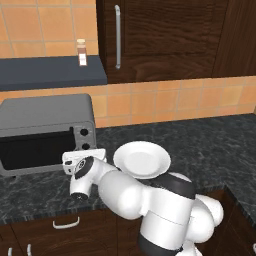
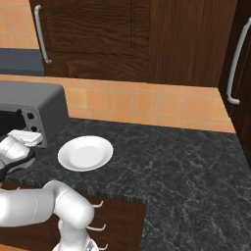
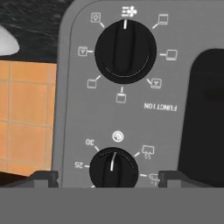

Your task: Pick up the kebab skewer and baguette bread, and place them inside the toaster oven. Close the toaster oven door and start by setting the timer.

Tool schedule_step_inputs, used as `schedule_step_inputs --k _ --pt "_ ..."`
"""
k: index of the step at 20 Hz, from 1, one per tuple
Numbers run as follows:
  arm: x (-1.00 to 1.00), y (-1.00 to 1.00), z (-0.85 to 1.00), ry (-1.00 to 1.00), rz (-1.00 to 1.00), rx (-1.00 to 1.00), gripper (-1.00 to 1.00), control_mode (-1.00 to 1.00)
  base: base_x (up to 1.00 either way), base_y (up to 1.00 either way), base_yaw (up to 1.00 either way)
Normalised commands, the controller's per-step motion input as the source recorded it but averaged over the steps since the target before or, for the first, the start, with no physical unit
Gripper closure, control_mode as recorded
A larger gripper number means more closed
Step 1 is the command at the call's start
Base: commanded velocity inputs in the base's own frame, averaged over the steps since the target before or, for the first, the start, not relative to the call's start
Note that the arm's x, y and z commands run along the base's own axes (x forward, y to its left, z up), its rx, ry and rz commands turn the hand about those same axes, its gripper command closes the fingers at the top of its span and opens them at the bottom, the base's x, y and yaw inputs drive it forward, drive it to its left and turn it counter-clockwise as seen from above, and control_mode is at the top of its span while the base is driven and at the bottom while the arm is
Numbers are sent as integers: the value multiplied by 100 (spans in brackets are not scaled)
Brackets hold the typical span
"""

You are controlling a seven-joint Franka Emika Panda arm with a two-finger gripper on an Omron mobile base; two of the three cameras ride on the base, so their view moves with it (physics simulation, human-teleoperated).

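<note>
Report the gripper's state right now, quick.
Gripper: open, holding nothing; its fingertips stand either side of the lower knob on the toaster oven, apart from it.

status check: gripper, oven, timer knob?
Gripper open, jaws straddling the timer knob, not clamped. Toaster oven door shut. Plate bare on the counter. Nothing between gripper and knob.

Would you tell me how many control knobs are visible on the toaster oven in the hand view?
2 on the toaster oven: the function knob at top, the timer knob below, between the open gripper tips. More may be hidden.
</note>
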Motion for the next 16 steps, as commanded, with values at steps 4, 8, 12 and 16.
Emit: schedule_step_inputs --k 4,8,12,16 --pt "6 -4 -4 0 0 0 100 -100 0 0 0" --pt "19 -1 -7 -4 0 0 100 -100 0 0 0" --pt "12 0 -6 -5 0 0 100 -100 0 0 0" --pt "12 0 -3 -5 0 0 100 -100 0 0 0"
